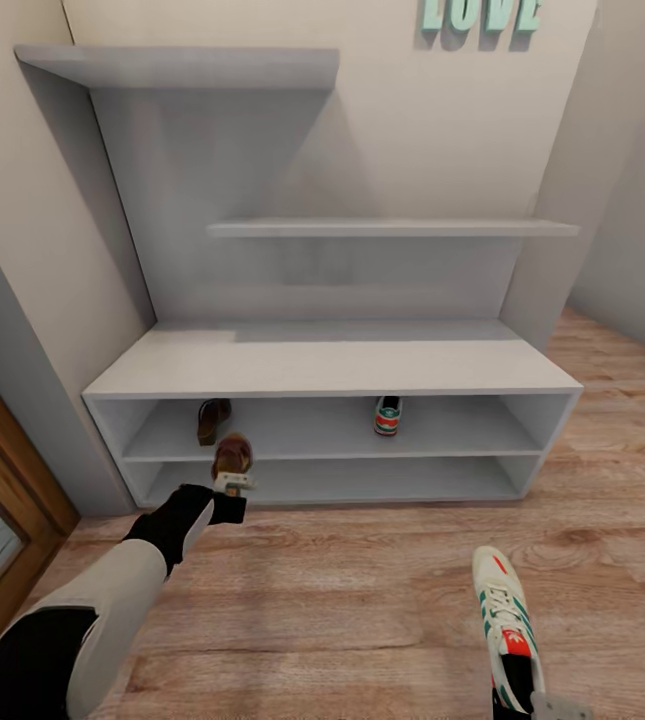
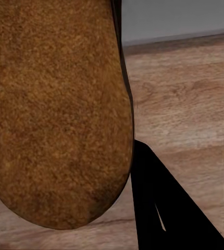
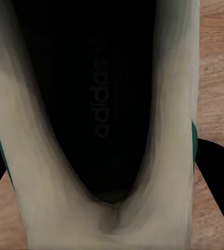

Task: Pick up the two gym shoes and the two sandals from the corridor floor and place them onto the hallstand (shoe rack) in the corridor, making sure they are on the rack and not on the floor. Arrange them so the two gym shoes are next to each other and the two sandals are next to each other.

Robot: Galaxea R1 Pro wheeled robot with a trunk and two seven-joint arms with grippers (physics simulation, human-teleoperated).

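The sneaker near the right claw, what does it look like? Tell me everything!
The sneaker is white with green side stripes, white laces and red-orange patches on the tongue and heel. It looks like leather. In the head view it points toward the grey rack, over the wood floor, with the right claw at its heel. Whether it rests on the floor or is lifted is unclear. In the right wrist view the dark inside reads "adidas", with black fingers at both sides.
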